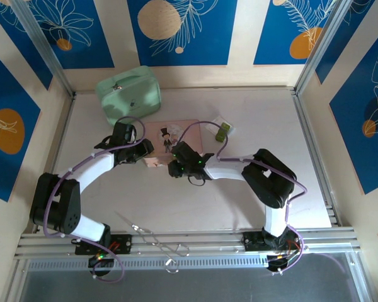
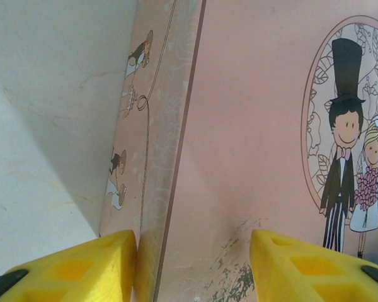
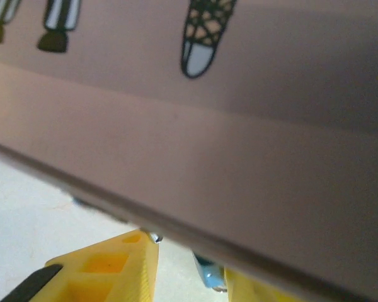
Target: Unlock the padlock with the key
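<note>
**Both grippers crowd the pink tin, padlock tucked at its near edge**

We start wide: the white table (image 1: 252, 207) carries everything, and both arms reach in towards its middle. Up in the far left corner sits the pale mint-green carry case (image 1: 128, 94), lid down, apart from the grippers. Just nearer than it, and a little to the right, lies the flat pink tin (image 1: 154, 133) (image 2: 252, 126) (image 3: 239, 157), printed with a cartoon bride and groom. To the tin's right, near but not touching, we spot the small olive-green block (image 1: 223, 131) lying on a scrap of clear wrapping.

Now the left gripper (image 1: 146, 152) (image 2: 193, 239). It is at the tin's near left corner, and from its wrist camera we see its yellow fingers (image 2: 82, 264) spread wide. They straddle the edge where the tin's side wall meets the lid. One finger lies right against the side wall and the other sits over the lid, so the jaws stand apart.

And the right gripper (image 1: 175, 167) (image 3: 189, 258) is at the tin's near edge, just beside the left one. Its camera looks close over the tin's lid, and the view is blurred. Low down, beyond the lid's near edge and between the yellow fingers (image 3: 107, 270), the tiny silvery padlock with a blue part (image 3: 208, 275) peeks out. The blue bit sits against the finger on the right of that view, and there is a silvery glint by the other fingertip. Whether those fingers actually pinch it, we cannot tell.
</note>
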{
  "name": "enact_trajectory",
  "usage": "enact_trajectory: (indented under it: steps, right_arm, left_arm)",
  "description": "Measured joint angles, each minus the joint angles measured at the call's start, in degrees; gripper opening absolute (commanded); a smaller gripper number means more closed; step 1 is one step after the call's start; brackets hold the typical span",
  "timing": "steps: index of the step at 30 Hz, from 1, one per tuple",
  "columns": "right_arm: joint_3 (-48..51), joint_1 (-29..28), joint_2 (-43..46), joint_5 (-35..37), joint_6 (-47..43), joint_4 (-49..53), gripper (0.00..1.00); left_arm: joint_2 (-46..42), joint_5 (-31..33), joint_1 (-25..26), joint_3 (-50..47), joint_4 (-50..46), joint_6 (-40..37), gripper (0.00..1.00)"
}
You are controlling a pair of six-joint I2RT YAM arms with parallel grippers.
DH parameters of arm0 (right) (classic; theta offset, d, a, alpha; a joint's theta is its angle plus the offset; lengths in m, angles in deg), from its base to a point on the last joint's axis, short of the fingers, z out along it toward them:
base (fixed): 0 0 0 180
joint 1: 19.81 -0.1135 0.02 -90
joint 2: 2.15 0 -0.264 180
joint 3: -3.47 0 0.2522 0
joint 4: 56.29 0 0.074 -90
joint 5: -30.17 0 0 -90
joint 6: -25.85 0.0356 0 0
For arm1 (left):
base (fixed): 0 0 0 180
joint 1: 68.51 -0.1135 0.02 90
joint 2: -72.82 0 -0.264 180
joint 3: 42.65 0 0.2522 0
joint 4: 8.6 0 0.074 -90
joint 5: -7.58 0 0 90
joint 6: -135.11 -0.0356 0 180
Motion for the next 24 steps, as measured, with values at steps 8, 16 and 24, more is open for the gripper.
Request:
enact_trajectory:
  steps: [8,16,24]
  right_arm:
    - [-4.0,-2.1,-1.7,6.6,-1.8,6.1,0.15]
    - [-16.3,-6.2,-8.1,19.5,-1.4,22.3,0.00]
    - [-33.3,-9.6,-19.1,33.0,3.8,43.8,0.10]
  left_arm:
    - [0.0,0.0,0.0,0.0,0.0,0.0,0.50]
    - [0.0,0.0,0.0,-0.4,0.4,0.0,0.49]
    - [0.0,0.0,0.0,-0.7,0.6,0.0,0.49]
